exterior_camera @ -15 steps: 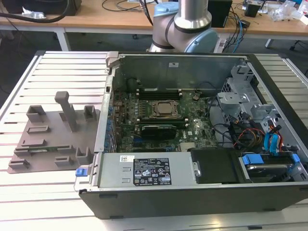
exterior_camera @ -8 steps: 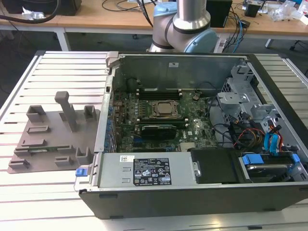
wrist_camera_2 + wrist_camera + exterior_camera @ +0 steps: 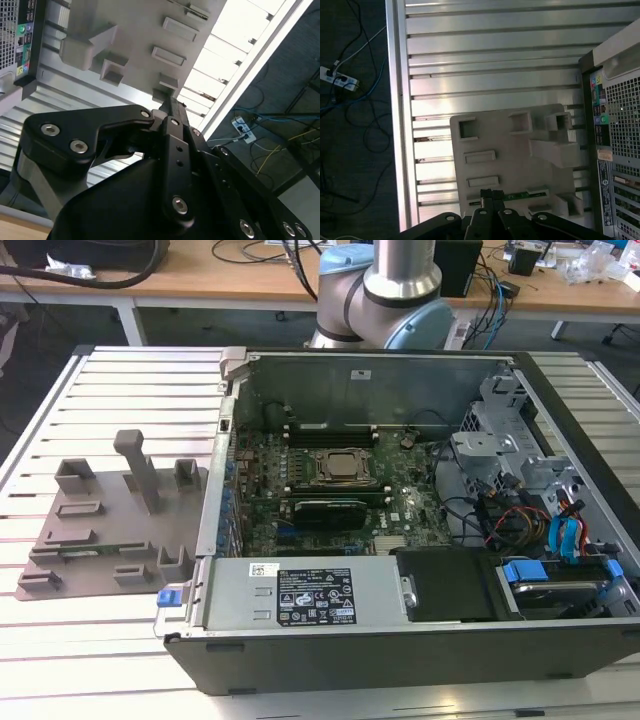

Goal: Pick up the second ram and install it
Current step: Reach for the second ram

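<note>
On the computer case's [image 3: 400, 650] metal side wall sits a black label [image 3: 325, 598] with white print, and a small white sticker [image 3: 263, 568] beside it. The second ram [image 3: 98, 549] is a thin green stick with small dark chips. It lies in a slot of the grey plastic plate [image 3: 110, 510], among blocky raised posts, at the exterior view's left of the case. The plate rests on a ribbed aluminium counter [image 3: 130, 390]. Inside the case, a square metal-framed socket [image 3: 343, 468] sits on the green board. In the first wrist view the black gripper [image 3: 489, 193] is over the plate, in line with the ram [image 3: 522, 195]. Its fingers are pressed together on nothing, as the second wrist view also shows [image 3: 170, 102]
</note>
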You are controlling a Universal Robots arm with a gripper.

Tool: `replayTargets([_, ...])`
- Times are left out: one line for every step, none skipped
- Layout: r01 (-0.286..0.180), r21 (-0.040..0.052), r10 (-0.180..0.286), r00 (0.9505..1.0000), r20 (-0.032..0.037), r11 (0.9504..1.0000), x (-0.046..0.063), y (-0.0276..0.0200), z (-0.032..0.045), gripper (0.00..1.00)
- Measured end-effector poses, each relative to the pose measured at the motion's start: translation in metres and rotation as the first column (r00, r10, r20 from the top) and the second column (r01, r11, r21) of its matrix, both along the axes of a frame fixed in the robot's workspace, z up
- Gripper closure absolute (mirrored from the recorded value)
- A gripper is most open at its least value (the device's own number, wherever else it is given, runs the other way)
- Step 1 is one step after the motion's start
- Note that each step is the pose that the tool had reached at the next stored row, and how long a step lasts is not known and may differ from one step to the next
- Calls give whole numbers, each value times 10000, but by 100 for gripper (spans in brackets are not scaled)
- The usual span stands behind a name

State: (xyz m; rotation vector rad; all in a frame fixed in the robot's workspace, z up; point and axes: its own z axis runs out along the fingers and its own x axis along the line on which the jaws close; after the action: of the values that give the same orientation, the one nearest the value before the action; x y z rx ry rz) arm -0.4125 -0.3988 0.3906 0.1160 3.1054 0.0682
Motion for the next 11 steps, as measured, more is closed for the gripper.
replayTargets([0, -1, 0, 10000, -7, 10000, 22, 0, 0, 90])
replayTargets([0, -1, 0, 10000, -21, 10000, 76, 0, 0, 90])
replayTargets([-2, -1, 2, 10000, -32, 10000, 108, 0, -3, 90])
replayTargets([0, 0, 0, 10000, -34, 10000, 110, -3, -7, 90])
replayTargets([-1, 0, 1, 10000, -34, 10000, 111, -14, -8, 90])
replayTargets([0, 0, 0, 10000, -35, 10000, 111, -32, -9, 90])
replayTargets([0, 0, 0, 10000, -36, 10000, 112, -81, -11, 90])
replayTargets([1, -1, -1, 10000, -37, 10000, 113, -147, -14, 90])
replayTargets([0, 1, 0, 10000, -40, 10000, 120, -204, -19, 90])
replayTargets([-1, -11, 1, 10000, -52, 10000, 148, -246, -26, 90])
replayTargets([0, -103, -1, 10000, -84, 9999, 219, -261, -33, 90])
